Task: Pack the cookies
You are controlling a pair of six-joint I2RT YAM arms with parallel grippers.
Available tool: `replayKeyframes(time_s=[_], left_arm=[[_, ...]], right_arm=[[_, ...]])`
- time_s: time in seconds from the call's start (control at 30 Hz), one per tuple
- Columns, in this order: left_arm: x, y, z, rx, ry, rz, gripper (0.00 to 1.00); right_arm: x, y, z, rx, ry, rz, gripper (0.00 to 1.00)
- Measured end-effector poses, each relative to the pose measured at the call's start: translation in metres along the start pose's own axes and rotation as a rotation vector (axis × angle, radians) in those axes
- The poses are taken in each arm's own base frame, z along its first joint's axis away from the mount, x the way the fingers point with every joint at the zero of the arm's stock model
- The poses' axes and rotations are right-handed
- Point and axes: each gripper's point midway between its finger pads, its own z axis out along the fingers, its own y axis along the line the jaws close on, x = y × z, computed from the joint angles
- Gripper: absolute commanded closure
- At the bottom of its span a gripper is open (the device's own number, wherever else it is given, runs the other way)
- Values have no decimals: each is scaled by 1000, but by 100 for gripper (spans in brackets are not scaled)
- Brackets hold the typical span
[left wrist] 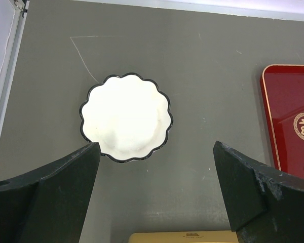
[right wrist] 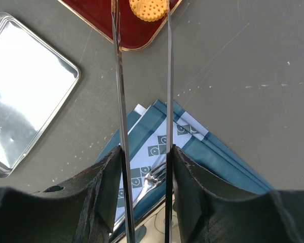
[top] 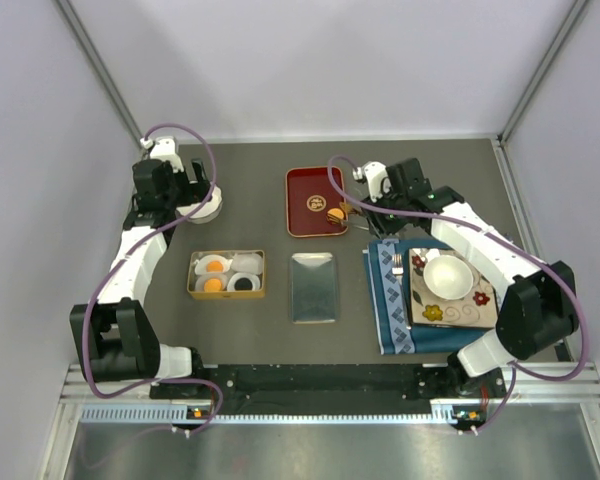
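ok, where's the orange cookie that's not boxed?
Top view: the orange cookie lies in the near-right corner of the red tray, between the blades of the tongs in the right gripper.

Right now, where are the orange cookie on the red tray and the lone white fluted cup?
Round orange cookie (right wrist: 148, 9): right wrist view, middle of its dotted face.
White fluted paper cup (left wrist: 125, 116): left wrist view, centre of its flat bottom.
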Motion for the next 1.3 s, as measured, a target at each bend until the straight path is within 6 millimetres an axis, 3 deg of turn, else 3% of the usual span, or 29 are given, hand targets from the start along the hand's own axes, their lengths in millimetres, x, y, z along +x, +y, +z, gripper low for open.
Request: replayKeyframes(time_s=[0.33, 0.7, 1.3], left_arm=[[0, -1, 0, 8, 1, 0, 1], [0, -2, 0, 9, 1, 0, 1], [0, -1, 0, 9, 1, 1, 1]], right_arm=[[2, -1, 2, -2, 3, 1, 57], [10, 2, 18, -28, 47, 8, 57], [-9, 0, 30, -47, 28, 5, 59]])
